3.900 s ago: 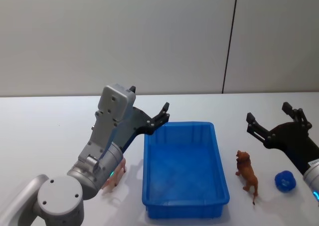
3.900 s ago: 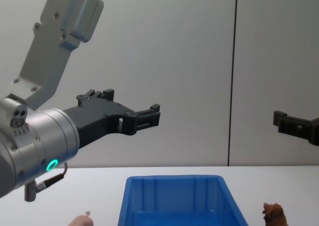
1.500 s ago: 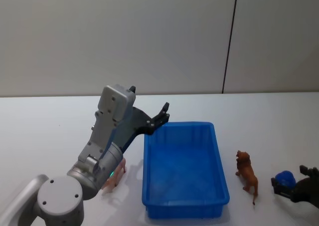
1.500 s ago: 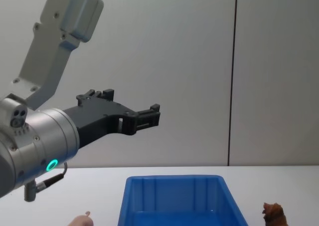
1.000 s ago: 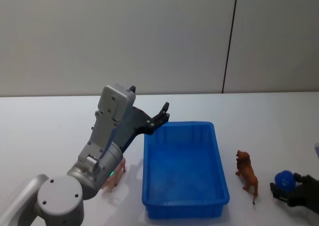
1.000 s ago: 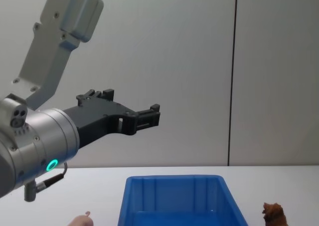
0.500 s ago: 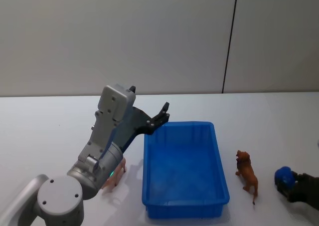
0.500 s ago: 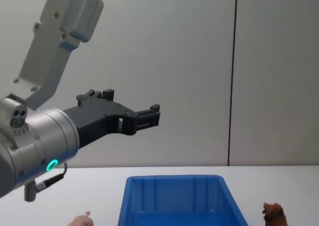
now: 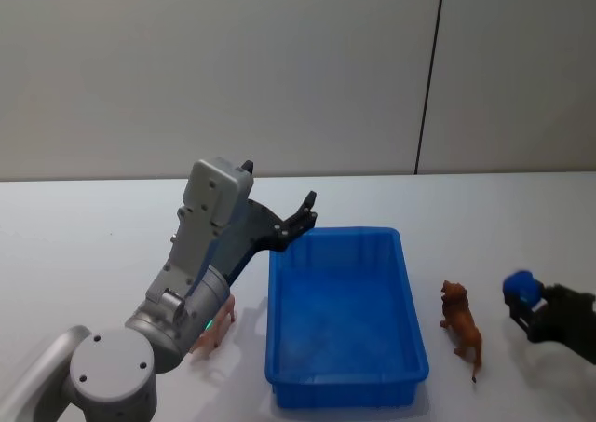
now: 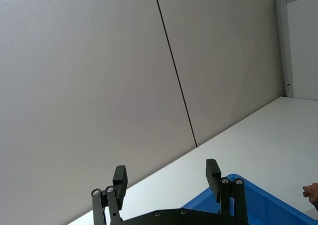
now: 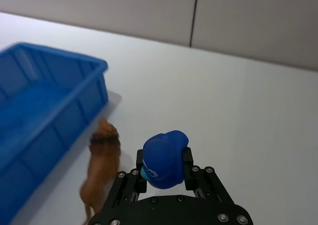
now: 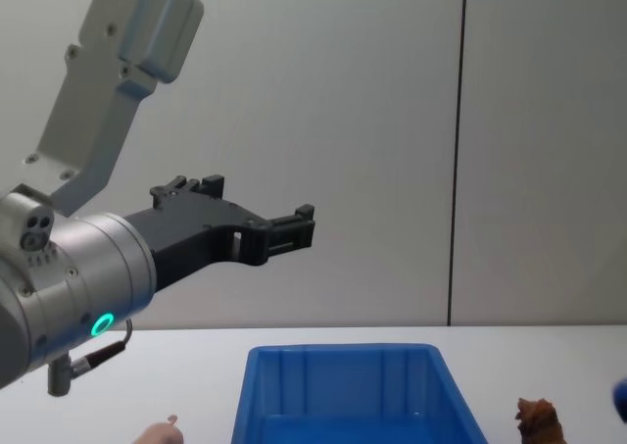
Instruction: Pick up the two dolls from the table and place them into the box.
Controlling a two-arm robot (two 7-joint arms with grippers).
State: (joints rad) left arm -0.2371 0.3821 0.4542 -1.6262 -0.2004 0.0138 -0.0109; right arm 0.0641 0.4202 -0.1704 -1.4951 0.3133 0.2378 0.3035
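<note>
Right gripper (image 9: 528,305), lower right of head view, arm cut off by the edge: clamped on a small blue toy (image 11: 164,156). Brown doll (image 9: 462,324) stands on the table (image 9: 74,245) just right of the box (image 9: 340,234). Pink doll (image 9: 212,331), left of box, mostly hidden behind left arm. Left gripper (image 10: 166,175): fingers spread apart, empty.

A robot lab or test room, by the look of it: a smooth white worktop (image 9: 93,226) against a plain grey panelled wall (image 9: 233,68) (one dark vertical seam (image 9: 430,68) between panels).
</note>
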